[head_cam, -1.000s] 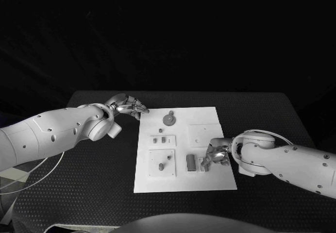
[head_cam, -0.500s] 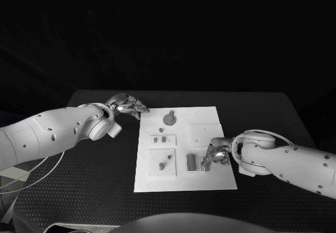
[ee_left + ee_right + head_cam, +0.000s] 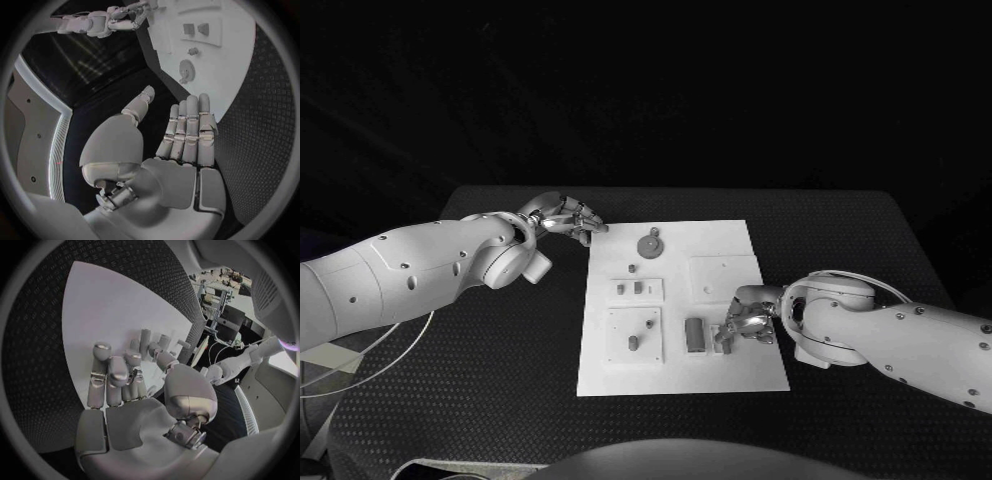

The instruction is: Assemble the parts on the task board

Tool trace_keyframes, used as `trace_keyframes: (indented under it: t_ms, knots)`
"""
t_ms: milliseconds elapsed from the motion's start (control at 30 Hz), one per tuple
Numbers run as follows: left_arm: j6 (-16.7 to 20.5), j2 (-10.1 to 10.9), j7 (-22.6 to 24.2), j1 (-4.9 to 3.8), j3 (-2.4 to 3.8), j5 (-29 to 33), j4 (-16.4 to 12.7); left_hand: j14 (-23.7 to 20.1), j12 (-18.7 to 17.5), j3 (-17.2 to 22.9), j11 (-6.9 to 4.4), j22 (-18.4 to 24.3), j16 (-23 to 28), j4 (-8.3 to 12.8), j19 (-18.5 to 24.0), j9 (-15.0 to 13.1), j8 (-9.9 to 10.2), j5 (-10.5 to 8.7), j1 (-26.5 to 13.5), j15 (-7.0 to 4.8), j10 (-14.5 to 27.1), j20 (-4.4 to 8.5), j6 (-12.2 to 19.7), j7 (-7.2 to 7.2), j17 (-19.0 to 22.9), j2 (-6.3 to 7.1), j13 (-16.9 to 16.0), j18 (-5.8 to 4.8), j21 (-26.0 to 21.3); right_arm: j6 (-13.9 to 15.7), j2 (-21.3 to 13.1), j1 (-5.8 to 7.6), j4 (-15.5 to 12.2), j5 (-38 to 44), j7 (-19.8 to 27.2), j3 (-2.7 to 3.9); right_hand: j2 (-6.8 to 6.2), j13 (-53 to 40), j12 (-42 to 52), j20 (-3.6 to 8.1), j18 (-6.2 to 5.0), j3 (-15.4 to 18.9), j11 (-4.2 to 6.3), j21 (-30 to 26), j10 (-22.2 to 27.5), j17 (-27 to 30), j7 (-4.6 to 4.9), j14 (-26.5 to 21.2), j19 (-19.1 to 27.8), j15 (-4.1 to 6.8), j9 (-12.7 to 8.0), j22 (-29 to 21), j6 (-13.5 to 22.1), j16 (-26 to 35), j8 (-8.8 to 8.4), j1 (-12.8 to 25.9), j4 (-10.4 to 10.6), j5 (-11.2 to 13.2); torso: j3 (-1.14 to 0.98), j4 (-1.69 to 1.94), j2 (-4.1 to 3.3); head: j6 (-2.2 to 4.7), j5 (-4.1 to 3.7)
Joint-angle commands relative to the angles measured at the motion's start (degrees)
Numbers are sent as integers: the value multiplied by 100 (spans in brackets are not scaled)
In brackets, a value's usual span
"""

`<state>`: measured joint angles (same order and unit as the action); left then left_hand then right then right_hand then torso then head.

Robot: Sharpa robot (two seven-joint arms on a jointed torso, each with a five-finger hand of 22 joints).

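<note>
— Looking at the black bench point(image 3: 473, 400), where's everything sitting?

— The white task board point(image 3: 733, 372) lies flat in the middle. On it there's a round grey part point(image 3: 649, 244) near the far edge, a small one point(image 3: 632, 268) just below it, two little parts point(image 3: 630, 289) on a raised square, another part point(image 3: 633, 343) on the nearer square, and a dark cylinder lying beside that.

— And the left robot hand point(image 3: 565, 221)?

— Off the board — it hangs over the bench just beside the far left corner. From the wrist camera its fingers point(image 3: 187, 127) lie straight and side by side, thumb apart, nothing in it.

— The right robot hand point(image 3: 746, 326)?

— Low over the board's near right part, right next to the dark cylinder. Its fingers point(image 3: 119, 372) are bent down toward the white surface, and some pale upright pieces point(image 3: 153, 340) stand at the fingertips. Whether it actually grips one of them or merely touches, I can't tell from here.

— Are the two arms close?

— No, well apart, with the board between them.
</note>
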<state>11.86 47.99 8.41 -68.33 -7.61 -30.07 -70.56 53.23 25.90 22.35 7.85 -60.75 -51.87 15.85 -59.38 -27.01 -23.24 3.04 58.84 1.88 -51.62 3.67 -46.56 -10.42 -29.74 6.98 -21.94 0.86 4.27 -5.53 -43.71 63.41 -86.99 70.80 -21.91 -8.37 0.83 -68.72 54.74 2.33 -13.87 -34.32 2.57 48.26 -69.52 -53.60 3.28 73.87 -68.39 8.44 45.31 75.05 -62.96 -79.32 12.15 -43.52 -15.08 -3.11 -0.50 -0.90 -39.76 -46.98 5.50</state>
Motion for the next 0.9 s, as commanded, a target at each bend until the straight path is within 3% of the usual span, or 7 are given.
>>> trace_keyframes:
  t_ms: [33,167,500,900]
  knots:
    - [-59,-6,38,-4,3,15,-10,40,20,17,-3,-8,19,-8,-18,5,3,-18,-65,5,46,6,33,10,-9,-4,9,6,-13,34,-32,-2,-71,-25,74,31,13,-7,11,38,-113,-37,22,-20,5,10,28,5,-24,36,7,32,-7,-7,31,23,-3,21,0,1,-4,1,0]
    - [-64,-7,34,-4,3,14,-11,40,21,18,-3,-9,20,-7,-18,6,3,-17,-66,5,46,6,33,10,-10,-4,9,6,-13,37,-67,-1,-117,-15,77,73,16,-7,11,40,-113,-45,23,-20,5,10,28,5,-24,37,7,33,-7,-7,30,18,-17,21,4,-1,0,-4,2]
    - [-69,-9,33,-4,3,14,-10,41,22,20,-3,-9,21,-6,-18,6,2,-18,-67,5,47,6,33,9,-13,-3,9,7,-13,21,-48,-1,-99,-43,77,77,17,-7,10,40,-113,-51,22,-20,5,10,28,5,-25,37,8,35,-8,-6,29,20,-30,22,7,3,1,-9,2]
    - [-72,-13,30,-4,3,14,-14,41,23,22,-3,-10,22,-6,-18,7,1,-17,-70,5,47,5,34,9,-15,-3,10,7,-13,-18,139,-3,151,-118,74,75,13,-7,9,38,-113,-49,21,-21,5,11,29,5,-25,36,8,35,-7,-5,27,41,-29,22,7,4,0,-12,-5]
